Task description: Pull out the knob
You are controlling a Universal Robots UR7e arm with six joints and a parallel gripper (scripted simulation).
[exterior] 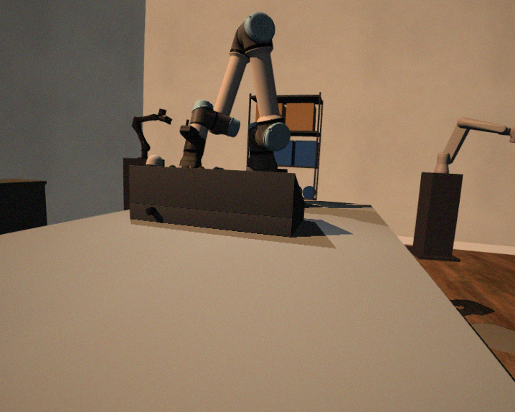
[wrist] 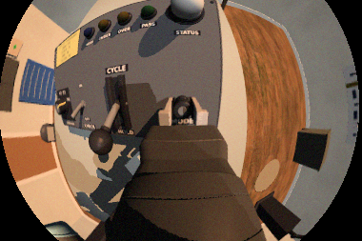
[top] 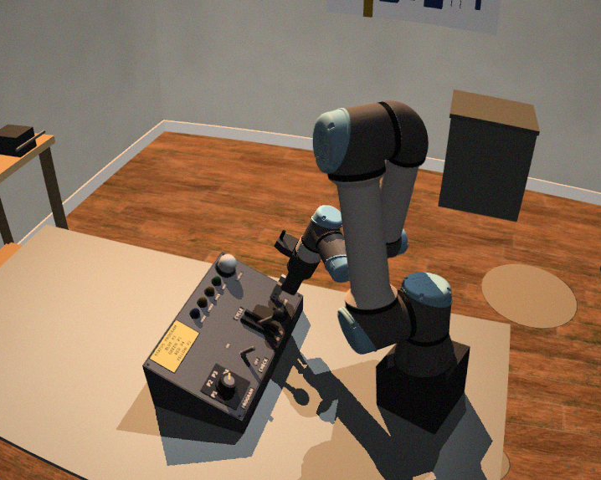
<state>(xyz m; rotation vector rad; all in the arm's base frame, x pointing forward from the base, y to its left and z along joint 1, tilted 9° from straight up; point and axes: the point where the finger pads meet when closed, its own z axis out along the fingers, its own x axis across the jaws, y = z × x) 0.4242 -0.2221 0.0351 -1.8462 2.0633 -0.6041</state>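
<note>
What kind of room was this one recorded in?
Probably a robotics lab or workshop: a second pale robot arm on a dark pedestal, a metal shelf rack holding boxes, and a dark control console on the beige table.

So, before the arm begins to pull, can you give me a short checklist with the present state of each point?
1. Gripper shut on the MODE knob: ok, one finger on each side.
2. Fingers clear of the CYCLE lever: ok, the lever is apart, to the side.
3. Console flat on the table: ok, no tilt in the exterior view.
4. PROGRAM dial untouched: ok, far from the gripper.
5. Knob already pulled out: cannot tell.
</note>
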